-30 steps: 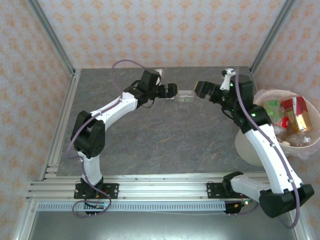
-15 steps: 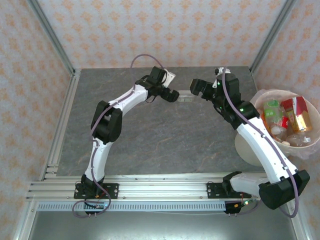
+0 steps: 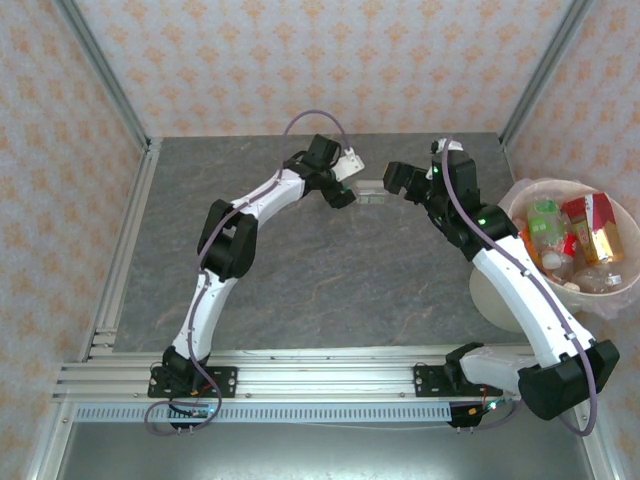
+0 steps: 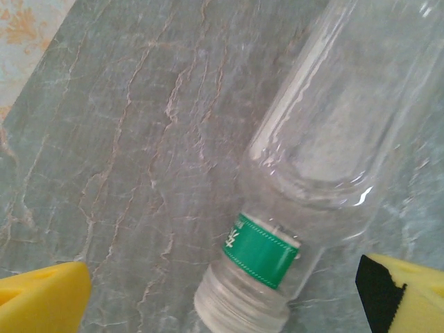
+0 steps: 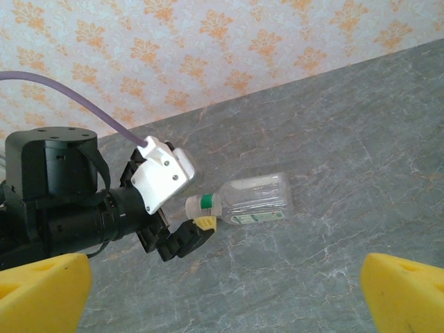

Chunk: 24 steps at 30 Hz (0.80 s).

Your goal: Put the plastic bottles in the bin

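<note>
One clear plastic bottle (image 3: 372, 191) with a green neck band and white cap lies on its side at the back of the table, also seen as bottle (image 4: 312, 159) and bottle (image 5: 244, 200). My left gripper (image 3: 348, 190) is open at its cap end. In the left wrist view the left gripper (image 4: 222, 300) has one yellow pad (image 4: 41, 300) on each side of the cap. My right gripper (image 3: 398, 180) hovers open just right of the bottle, and the right gripper (image 5: 222, 295) looks down on it. Further bottles (image 3: 572, 240) lie in the bin (image 3: 492, 292) at the right.
The grey marble-patterned table (image 3: 330, 280) is enclosed by orange-patterned walls and metal corner posts (image 3: 100, 70). The left arm's cable (image 5: 62, 94) loops above its wrist. The bin stands past the table's right edge, beside the right arm.
The left arm has folded its elbow inward and its gripper has moved right, up to the bottle's cap. The right gripper has shifted slightly. Both stayed open.
</note>
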Each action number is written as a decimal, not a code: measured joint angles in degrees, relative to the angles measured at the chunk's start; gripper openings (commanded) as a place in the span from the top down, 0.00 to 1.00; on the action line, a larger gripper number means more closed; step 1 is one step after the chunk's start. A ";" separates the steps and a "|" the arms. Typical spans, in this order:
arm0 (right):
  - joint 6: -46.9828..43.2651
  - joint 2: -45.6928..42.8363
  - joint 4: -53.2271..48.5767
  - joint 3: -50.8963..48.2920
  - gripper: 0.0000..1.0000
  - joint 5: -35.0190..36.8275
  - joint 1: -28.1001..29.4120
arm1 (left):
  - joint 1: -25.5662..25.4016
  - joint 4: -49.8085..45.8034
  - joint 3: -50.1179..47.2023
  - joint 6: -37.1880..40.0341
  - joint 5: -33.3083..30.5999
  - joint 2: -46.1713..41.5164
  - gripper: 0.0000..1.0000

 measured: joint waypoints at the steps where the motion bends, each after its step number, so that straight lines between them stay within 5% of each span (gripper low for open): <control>1: -0.22 0.00 0.00 -0.09 0.01 0.28 0.00 | 0.00 -0.92 1.09 1.62 -0.79 0.92 0.02; 9: -1.07 0.72 -0.72 -0.31 0.01 1.20 0.00 | -0.76 -6.84 9.75 9.18 -2.40 8.20 0.14; 17: -1.73 4.04 -1.11 -0.31 0.01 1.64 0.00 | -1.86 -8.35 10.16 10.93 -1.70 9.16 0.46; 24: -1.92 4.04 -1.07 -0.31 0.01 2.56 0.00 | -2.08 -9.05 9.46 10.01 -0.87 8.94 0.63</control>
